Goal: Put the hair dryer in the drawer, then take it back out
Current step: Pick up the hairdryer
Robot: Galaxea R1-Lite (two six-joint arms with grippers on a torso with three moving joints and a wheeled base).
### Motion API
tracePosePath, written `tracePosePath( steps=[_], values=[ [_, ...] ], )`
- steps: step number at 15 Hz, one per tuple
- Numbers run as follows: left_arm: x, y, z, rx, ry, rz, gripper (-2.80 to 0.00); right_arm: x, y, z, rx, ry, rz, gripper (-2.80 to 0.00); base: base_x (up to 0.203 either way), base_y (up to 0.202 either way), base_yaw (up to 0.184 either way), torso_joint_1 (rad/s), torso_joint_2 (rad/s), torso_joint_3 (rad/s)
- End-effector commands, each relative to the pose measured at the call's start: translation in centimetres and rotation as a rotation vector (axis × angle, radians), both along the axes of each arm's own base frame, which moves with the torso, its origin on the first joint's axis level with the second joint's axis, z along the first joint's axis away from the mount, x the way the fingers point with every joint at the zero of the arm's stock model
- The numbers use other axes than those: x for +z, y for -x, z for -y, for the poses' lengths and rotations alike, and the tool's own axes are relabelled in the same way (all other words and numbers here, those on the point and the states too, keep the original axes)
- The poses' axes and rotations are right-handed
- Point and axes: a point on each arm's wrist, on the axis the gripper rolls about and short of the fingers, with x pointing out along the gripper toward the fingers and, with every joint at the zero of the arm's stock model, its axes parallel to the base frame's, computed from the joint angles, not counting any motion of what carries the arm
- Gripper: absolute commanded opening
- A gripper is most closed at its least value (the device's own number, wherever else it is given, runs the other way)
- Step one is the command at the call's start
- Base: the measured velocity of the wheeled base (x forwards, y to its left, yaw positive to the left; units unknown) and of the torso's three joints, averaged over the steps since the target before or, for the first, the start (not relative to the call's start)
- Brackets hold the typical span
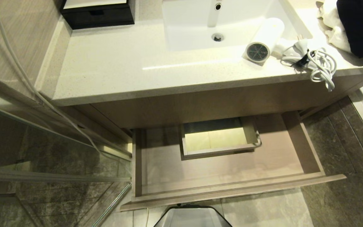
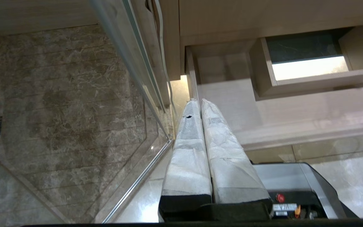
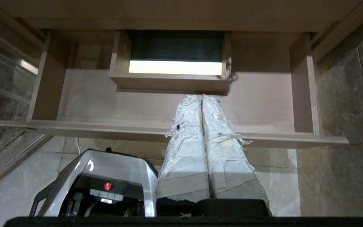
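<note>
Hair dryer (image 1: 265, 39) lay on the bench (image 1: 121, 69) beside the sink (image 1: 187, 28), well apart from the open drawer (image 1: 225, 164). Left tool (image 2: 197, 102) and right tool (image 3: 199, 97) hung clenched, empty.

The hair dryer (image 1: 265, 39) is small and white, with a round dark grille on its back end. It lies on its side at the edge of the sink, with its white cord bunched up beside it. The drawer (image 1: 225, 164) is light brown wood, pulled wide open below, with nothing inside.
</note>
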Motion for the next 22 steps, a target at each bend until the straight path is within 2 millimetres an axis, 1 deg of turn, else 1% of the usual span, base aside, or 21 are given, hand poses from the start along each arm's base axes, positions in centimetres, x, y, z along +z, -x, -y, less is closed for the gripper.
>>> tracePosePath(
  steps=[1,12,22],
  values=[
    [-0.06,0.0,0.0,-0.001,0.0,-0.001,-2.8,-0.51,0.17,0.03,0.001,-0.002,0.024,-2.8,0.0,0.0,0.0,0.243,0.01,0.241],
    [-0.06,-0.01,0.0,-0.001,0.0,-0.003,-2.8,-0.55,0.16,0.02,0.002,-0.002,0.023,-2.8,0.0,0.0,0.0,0.279,-0.06,0.215],
    [-0.04,-0.01,0.0,-0.001,0.0,-0.001,-2.8,-0.19,0.27,0.06,-0.01,-0.007,0.034,-2.8,0.0,0.0,0.0,0.016,0.0,0.009]
  ],
)
